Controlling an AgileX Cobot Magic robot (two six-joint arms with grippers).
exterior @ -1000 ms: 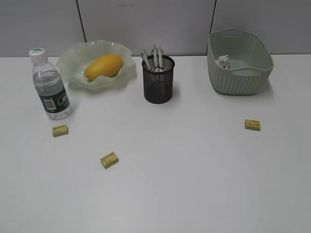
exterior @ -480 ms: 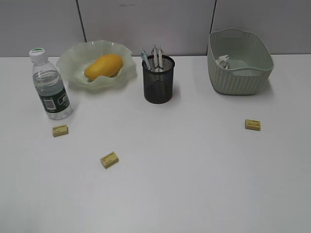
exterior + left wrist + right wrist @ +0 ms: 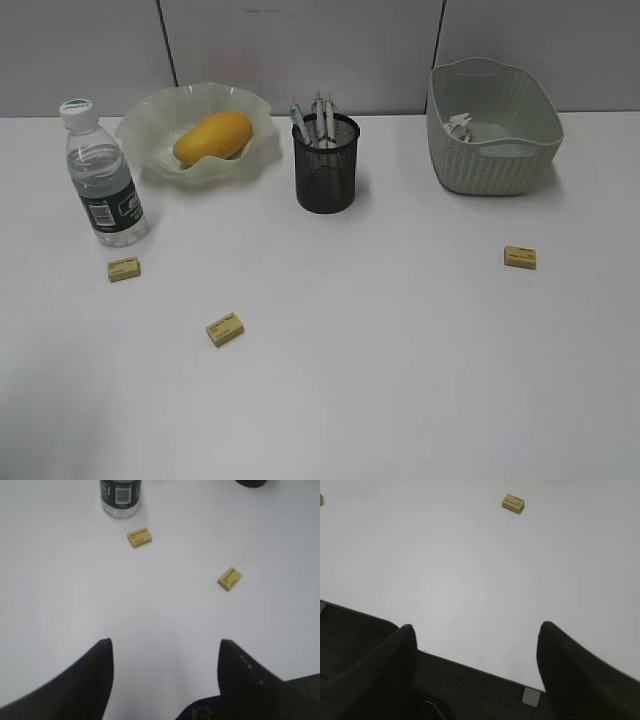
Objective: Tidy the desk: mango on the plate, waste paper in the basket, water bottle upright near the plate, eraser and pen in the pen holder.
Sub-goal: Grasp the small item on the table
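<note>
Erasers are what you have left: 3 small yellow blocks lie loose on the desk (image 3: 400, 380). From the exterior view, eraser 1 (image 3: 124, 268) sits just in front of the upright water bottle (image 3: 103, 176), eraser 2 (image 3: 225, 328) lies nearer the front, and eraser 3 (image 3: 519, 257) lies in front of the basket (image 3: 492, 130), which holds the waste paper (image 3: 459, 127). The mango (image 3: 212, 137) rests in the plate (image 3: 150, 130), and pens (image 3: 320, 118) stand in the pen holder (image 3: 325, 163). Neither arm shows in this view.

From the left wrist view, the left gripper (image 3: 165, 652) has its jaws spread wide over bare desk, with erasers 1 and 2 ahead of it and the bottle's base beyond.

From the right wrist view, the right gripper (image 3: 476, 640) is likewise parted with nothing between its jaws, hanging over the desk's front edge, with eraser 3 well ahead.

You should find each eraser light, firm and slightly grippy, I judge. They lie low and flat, so pinch across the short sides, with fingertips almost at the tabletop.
</note>
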